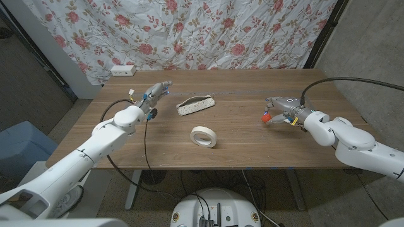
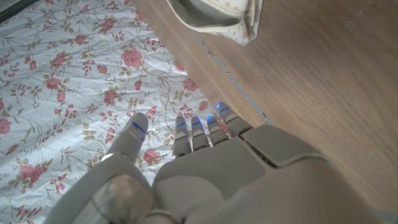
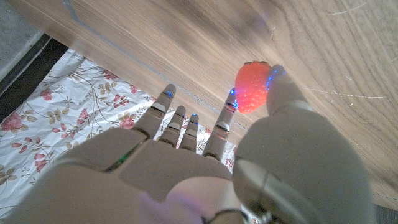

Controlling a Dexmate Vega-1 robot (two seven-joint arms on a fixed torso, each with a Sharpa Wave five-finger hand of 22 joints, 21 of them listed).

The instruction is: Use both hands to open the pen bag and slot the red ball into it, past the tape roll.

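- Red ball (image 1: 267, 117): it sits at centre right of the head view, pinched in the right hand (image 1: 281, 113), just above the wooden table (image 1: 240, 148). The right wrist view shows the ball (image 3: 251, 94) between the thumb and one finger, with the other fingers (image 3: 186, 129) stretched out straight.
- Tape roll (image 1: 204, 137): a white ring lying flat near the middle of the head view, a little below centre, well apart from both hands.
- Right arm (image 1: 353, 144): white, entering from the lower right corner.
- Left arm (image 1: 95, 148): white, entering from the lower left corner.
- Left hand (image 1: 153, 94): at upper left of centre in the head view, fingers apart and holding nothing, near the pen bag without touching it.
- Pen bag (image 1: 196, 104): pale, lying on the table above the tape roll, just right of the left hand. The left wrist view shows its zip edge (image 2: 217, 17).
- Floral curtain (image 1: 189, 31): it spans the top of the head view, behind the table.
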